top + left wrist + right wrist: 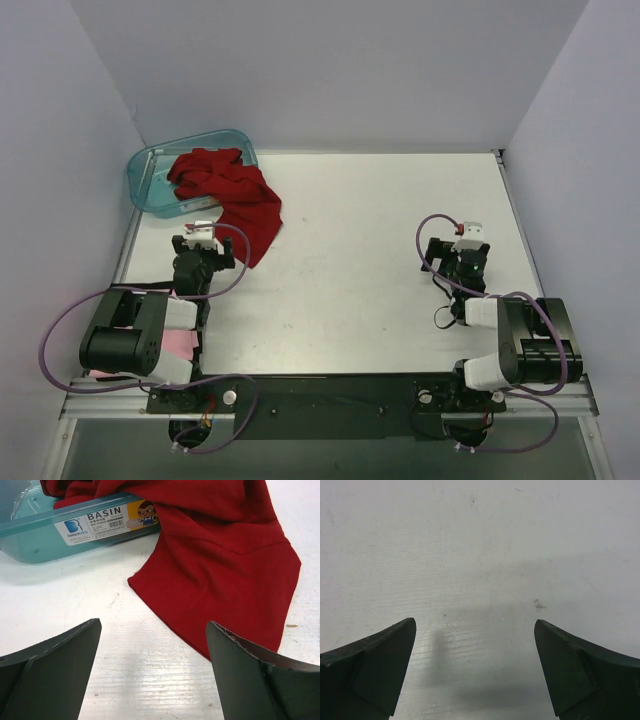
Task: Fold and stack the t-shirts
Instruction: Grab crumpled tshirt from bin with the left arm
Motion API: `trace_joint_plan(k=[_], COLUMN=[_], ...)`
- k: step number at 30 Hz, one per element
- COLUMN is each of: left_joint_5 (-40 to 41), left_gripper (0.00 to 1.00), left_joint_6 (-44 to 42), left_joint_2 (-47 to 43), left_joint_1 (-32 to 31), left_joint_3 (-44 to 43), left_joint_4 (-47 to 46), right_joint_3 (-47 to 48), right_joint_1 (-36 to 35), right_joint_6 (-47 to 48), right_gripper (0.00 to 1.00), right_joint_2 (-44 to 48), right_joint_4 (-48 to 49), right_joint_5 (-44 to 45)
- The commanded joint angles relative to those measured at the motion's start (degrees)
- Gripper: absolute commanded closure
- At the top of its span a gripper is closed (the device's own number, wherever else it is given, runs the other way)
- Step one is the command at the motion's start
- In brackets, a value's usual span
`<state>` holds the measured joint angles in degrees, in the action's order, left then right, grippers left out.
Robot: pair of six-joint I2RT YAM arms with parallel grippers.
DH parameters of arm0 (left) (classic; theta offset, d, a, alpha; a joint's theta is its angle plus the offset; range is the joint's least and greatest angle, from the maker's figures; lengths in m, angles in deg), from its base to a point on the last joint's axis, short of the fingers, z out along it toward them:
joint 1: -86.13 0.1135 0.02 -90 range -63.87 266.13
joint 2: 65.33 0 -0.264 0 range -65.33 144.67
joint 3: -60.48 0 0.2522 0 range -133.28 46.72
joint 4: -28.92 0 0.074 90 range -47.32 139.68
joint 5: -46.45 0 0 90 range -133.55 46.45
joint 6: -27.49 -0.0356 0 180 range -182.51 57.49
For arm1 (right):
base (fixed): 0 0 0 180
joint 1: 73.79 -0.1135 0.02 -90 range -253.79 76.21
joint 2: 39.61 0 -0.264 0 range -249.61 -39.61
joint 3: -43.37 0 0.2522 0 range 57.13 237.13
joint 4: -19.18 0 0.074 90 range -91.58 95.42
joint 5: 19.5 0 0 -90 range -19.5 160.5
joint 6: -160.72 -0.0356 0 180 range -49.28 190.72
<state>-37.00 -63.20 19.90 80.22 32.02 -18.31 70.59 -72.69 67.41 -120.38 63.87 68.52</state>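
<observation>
The dark red t-shirt point(235, 193) lies crumpled, partly inside the teal tub point(150, 180) at the far left and partly spilled over its rim onto the table. In the left wrist view the red cloth point(220, 570) hangs over the tub's labelled wall point(45, 540) and spreads on the table. My left gripper point(203, 232) is open and empty, low over the table just short of the cloth's near edge point(152, 625). My right gripper point(467, 232) is open and empty over bare table at the right point(475, 625). A pale pink cloth point(178, 345) shows under the left arm near its base.
The tub stands at the far left corner against the back wall. Grey walls close the table at the back and on both sides. Purple cables loop around both arms.
</observation>
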Motion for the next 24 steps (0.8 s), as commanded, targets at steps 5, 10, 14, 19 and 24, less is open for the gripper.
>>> trace_joint_plan(k=[5,10,14,19,24], left_joint_5=[-0.5,-6.5,-13.5,-16.7,-16.6], left_gripper=[0.03,0.03,0.03,0.03,0.03], left_joint_6=[0.3,-2.8,-2.1,-3.7,-12.7], left_joint_2=[-0.7,-16.2,-27.5,-18.7,-1.1], left_joint_1=[-0.3,-0.1,-0.4,-1.0,-8.3], left_joint_3=[0.0,-1.7,-15.9,-36.5,-53.4], left_joint_4=[-1.0,13.7,40.6,72.9,93.4], right_joint_3=[9.1,14.0,17.7,23.5,29.6], right_joint_1=[2.6,5.8,5.1,0.7,-6.4], right_joint_6=[-2.0,-10.3,-14.6,-15.0,-10.8], right_gripper=[0.00,0.00,0.00,0.00,0.00], right_joint_2=[8.7,15.7,18.4,17.6,13.9], right_joint_4=[-16.0,-25.2,-30.4,-35.2,-40.1], right_joint_5=[-4.2,-14.2,-17.8,-17.7,-16.0])
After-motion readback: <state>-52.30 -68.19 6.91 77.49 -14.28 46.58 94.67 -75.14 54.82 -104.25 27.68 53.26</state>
